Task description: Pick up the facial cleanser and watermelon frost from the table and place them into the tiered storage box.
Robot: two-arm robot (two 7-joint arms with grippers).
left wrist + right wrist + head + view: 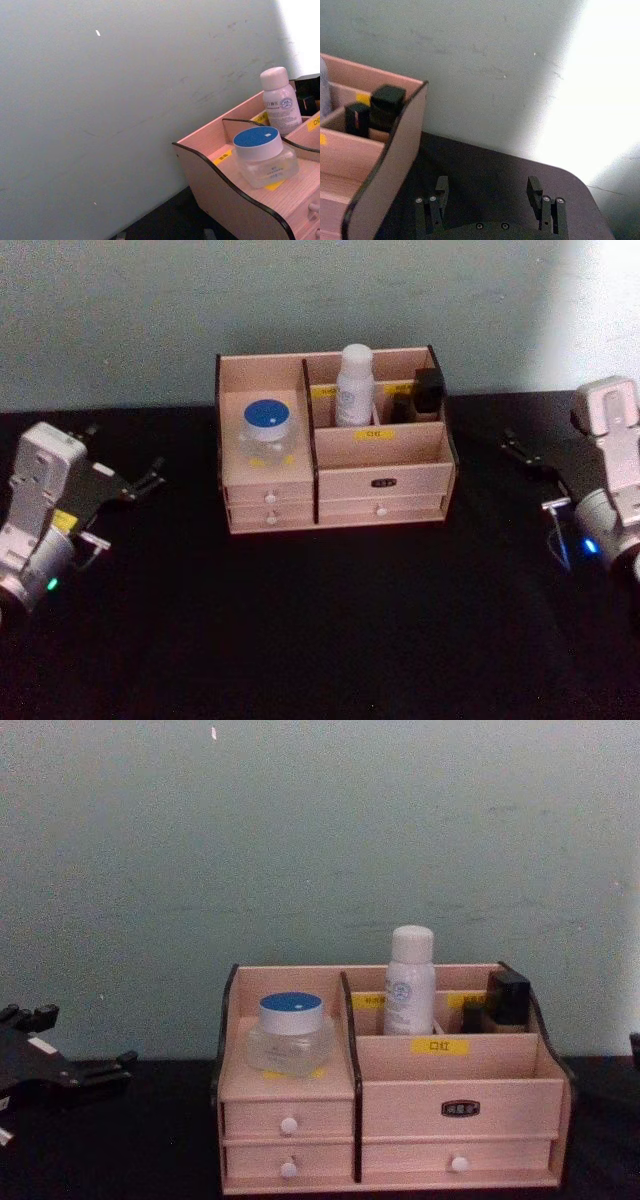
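Note:
The tiered storage box (380, 480) (450, 1105) (220, 195) (395, 150) stands at the back middle of the black table. A clear jar with a blue lid (267, 430) (262, 155) (291, 1032) sits on its left tier. A white bottle (354, 385) (280, 102) (409, 982) stands upright in a back compartment. I cannot tell which of the two is the facial cleanser and which the watermelon frost. My left gripper (152, 475) hovers left of the box, open and empty. Right of the box, my right gripper (522, 452) (487, 189) is open with nothing between its fingers.
Two black items (428, 390) (385, 107) (505, 995) stand in the box's back right compartment. A pale wall runs close behind the box. The black tabletop (330, 620) stretches in front of the box and between the arms.

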